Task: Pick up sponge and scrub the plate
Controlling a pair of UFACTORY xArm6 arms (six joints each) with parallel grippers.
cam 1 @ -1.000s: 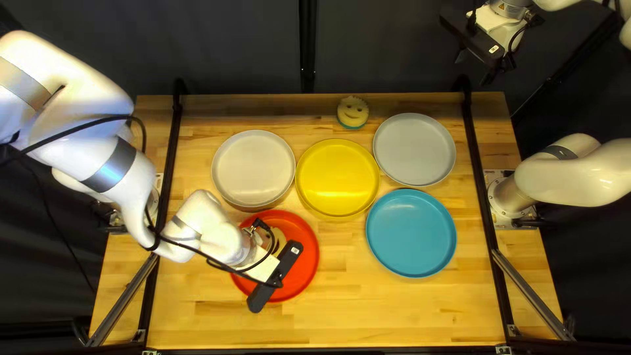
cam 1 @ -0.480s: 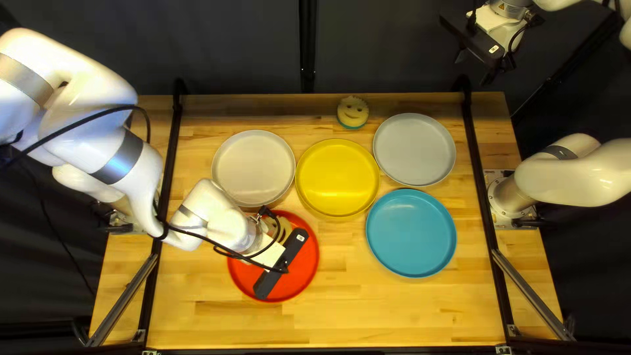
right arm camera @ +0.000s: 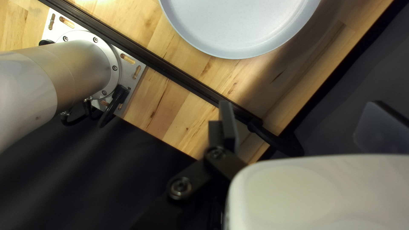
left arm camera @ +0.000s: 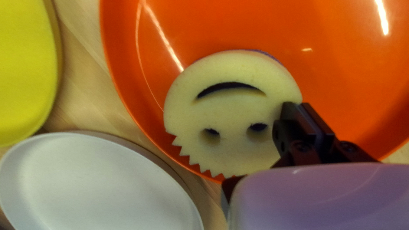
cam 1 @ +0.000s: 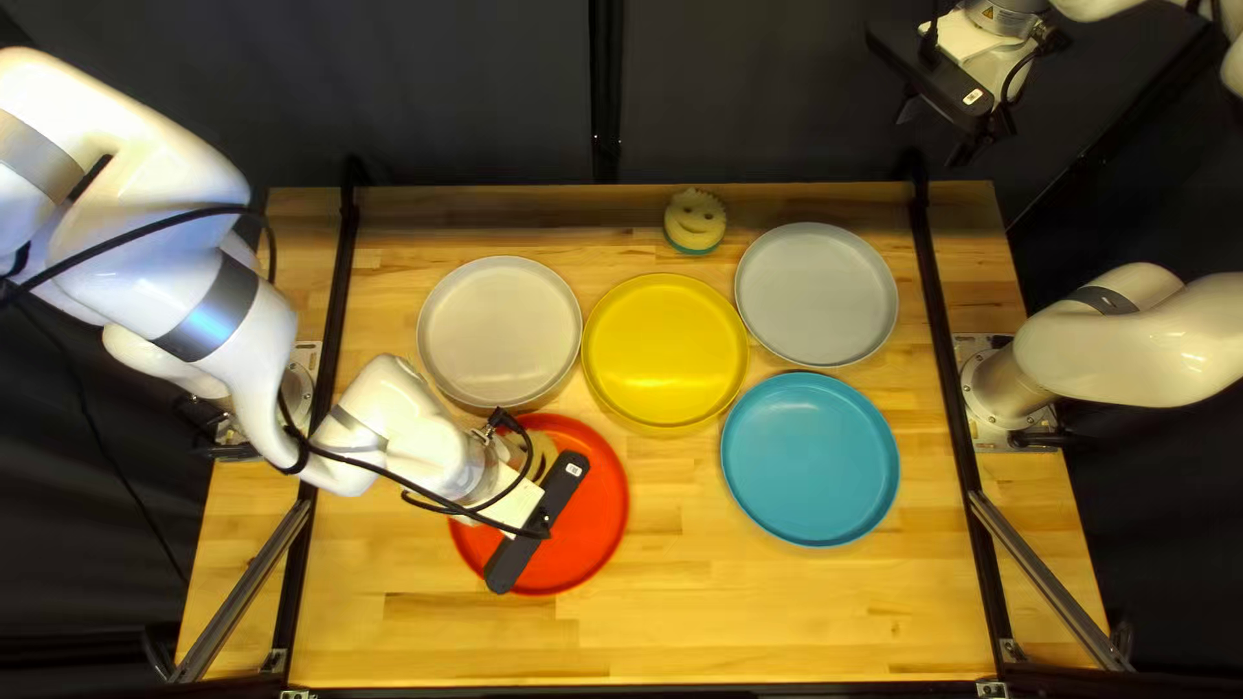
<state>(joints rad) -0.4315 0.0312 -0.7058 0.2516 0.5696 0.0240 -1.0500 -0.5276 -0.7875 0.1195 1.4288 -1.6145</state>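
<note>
Left gripper [cam 1: 537,524] is mostly hiding the sponge [left arm camera: 232,106] on the red plate [cam 1: 600,524], lower left from above; fingers are sitting narrow, can't tell if they're pinching it. Right gripper [cam 1: 932,135] is hanging wide open, upper right.

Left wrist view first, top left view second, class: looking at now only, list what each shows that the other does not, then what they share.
Only the left wrist view: the curved mouth, both eyes and purple edge of the sponge on the red plate.

Only the top left view: the blue plate, grey plate, second sponge and right arm's base.

Both: the red, yellow and white plates, and part of the left gripper.
</note>
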